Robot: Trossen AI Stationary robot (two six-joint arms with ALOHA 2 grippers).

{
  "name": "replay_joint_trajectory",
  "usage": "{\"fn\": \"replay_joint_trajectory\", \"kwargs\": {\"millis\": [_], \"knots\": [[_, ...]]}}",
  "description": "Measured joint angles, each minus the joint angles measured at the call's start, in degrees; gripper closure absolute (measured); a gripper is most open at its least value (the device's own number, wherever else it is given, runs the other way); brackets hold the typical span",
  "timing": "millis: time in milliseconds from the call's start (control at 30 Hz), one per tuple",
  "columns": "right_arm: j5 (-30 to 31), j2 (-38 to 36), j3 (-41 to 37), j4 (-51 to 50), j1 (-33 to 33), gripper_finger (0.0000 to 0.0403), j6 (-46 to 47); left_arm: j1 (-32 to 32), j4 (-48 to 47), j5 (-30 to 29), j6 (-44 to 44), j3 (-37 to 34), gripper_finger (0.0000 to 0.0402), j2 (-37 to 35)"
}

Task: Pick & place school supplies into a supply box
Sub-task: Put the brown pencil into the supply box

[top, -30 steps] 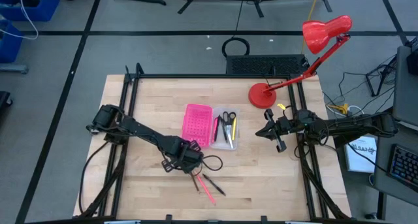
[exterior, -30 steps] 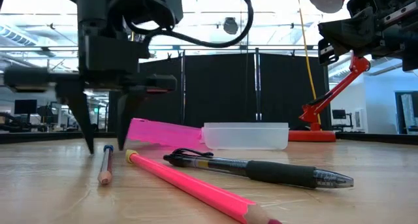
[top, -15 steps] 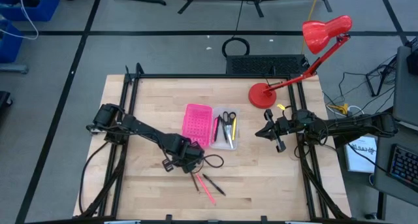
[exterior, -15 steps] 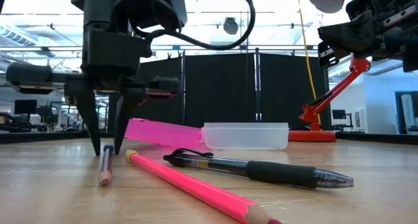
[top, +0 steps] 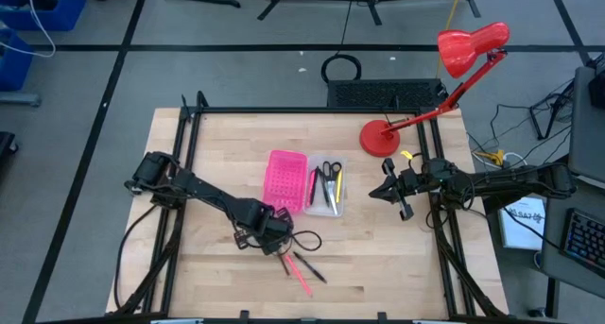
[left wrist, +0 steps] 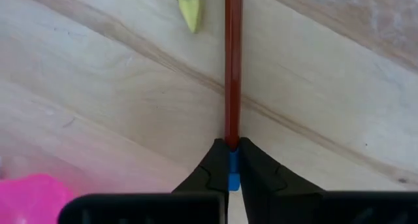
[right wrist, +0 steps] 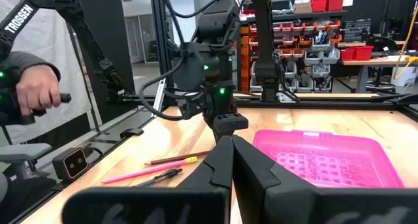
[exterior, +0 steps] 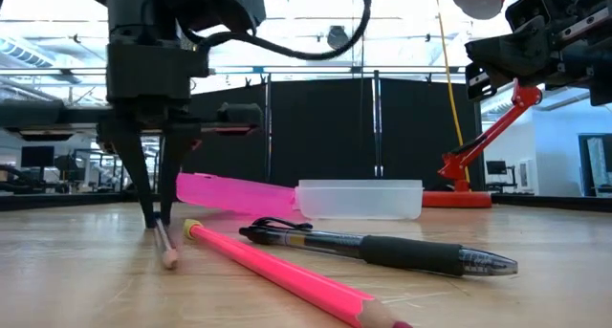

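pinching the blue end of a thin reddish-brown pencil (left wrist: 232,67), the left gripper (exterior: 158,223) stands nose-down on the wooden worktop (top: 208,144), just in front of the bright pink dotted tray (top: 285,179). its two dark fingers (left wrist: 208,175) are pressed against the pencil from both sides, and in the low view the pencil slants from between them with its far tip on or just above the wood; which one cannot tell. just beside it lie a pink-red pencil (exterior: 287,275) and a black pen (exterior: 382,247), the pen crossing close behind the pencil, both flat on the worktop. the yellowish end of the pink-red pencil (left wrist: 189,2) shows near the held pencil in the left wrist view.

the supply box (top: 342,203), clear and shallow, sits touching the pink tray on the side toward the right arm. inside it lie the scissors (top: 328,170), a yellow pencil (top: 337,184) and further dark and pink-red pens (top: 315,186).

the right gripper (top: 395,194) hangs above the worktop well apart from the box, near the round base of the red desk lamp (top: 382,137), its fingers (right wrist: 251,165) pressed together on nothing. beyond the worktop, in the right wrist view, a person's hand (right wrist: 32,93) grips a dark handle.
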Motion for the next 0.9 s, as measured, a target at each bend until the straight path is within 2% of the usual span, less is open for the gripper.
{"fn": "replay_joint_trajectory", "kwargs": {"millis": [133,367,467,600,800,900], "knots": [[0.0,0.0,0.0,0.1,0.0,0.0403,-0.4,-2.1,-5.9,-6.8,-0.2,3.1,0.0370,-0.6],[0.2,0.0,0.0,0.0,0.0,0.0403,-0.3,-4.4,-17.4,-11.8,1.3,14.2,0.0387,-1.5],[0.2,0.3,0.0,0.1,0.0,0.0403,-0.5,-4.2,-20.6,-17.3,7.5,19.5,0.0387,-1.5],[0.2,0.3,0.0,0.9,0.0,0.0403,-0.5,-1.6,-18.5,-21.7,20.5,24.1,0.0377,-1.5],[0.2,0.3,0.0,-0.1,0.0,0.0403,3.5,6.1,-11.9,-22.2,37.0,27.0,0.0388,-1.6],[0.2,0.4,0.0,-0.5,0.0,0.0403,4.3,10.4,-8.1,-20.6,44.9,27.0,0.0388,-1.6]]}}
